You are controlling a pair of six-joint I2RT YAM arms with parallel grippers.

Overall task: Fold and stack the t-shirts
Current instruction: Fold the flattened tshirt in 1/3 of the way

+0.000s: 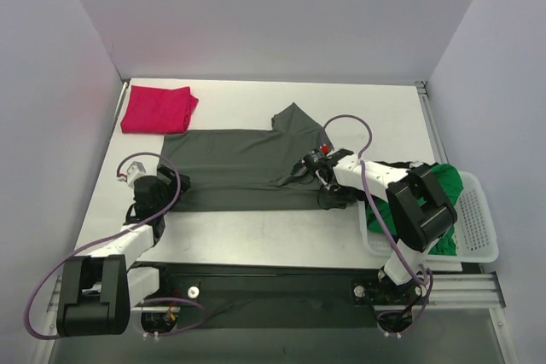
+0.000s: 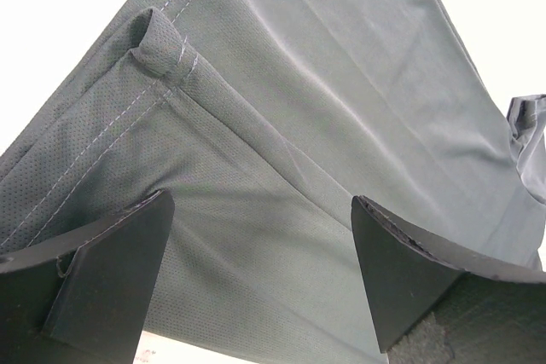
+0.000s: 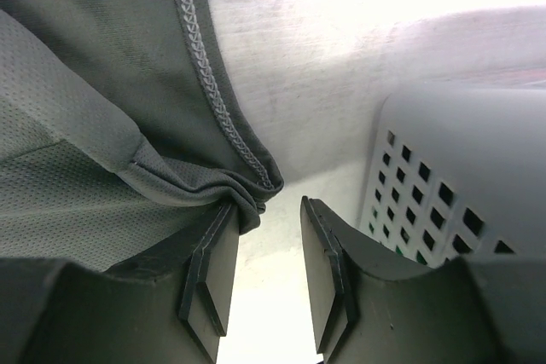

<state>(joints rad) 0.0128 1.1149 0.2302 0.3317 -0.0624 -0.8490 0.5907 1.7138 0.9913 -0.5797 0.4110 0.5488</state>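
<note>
A dark grey-green t-shirt (image 1: 239,168) lies spread flat on the white table (image 1: 256,236), one side edge just beside the white plastic basket (image 1: 482,240), with a robot gripper at each end of the garment. The right gripper (image 3: 267,215) sits low between the shirt and the basket. Its fingers are only narrowly apart and bare tabletop shows through the gap. A bunched, stitched edge of the grey-green cloth touches the tip of the finger farther from the basket but is not clamped. At the end of the shirt away from the basket, the left gripper (image 2: 260,210) is spread wide, its fingers (image 2: 111,270) far apart over the cloth and gripping nothing. The shirt's hemmed edge and a small rolled corner lie just beyond them. A bright green t-shirt (image 1: 448,183) is heaped inside the basket, reaching up to its far rim. A magenta-red t-shirt (image 1: 158,110), folded into a neat rectangle, rests well apart from the basket. It lies beyond the grey-green shirt's far corner on the side away from the basket, close to that shirt.
</note>
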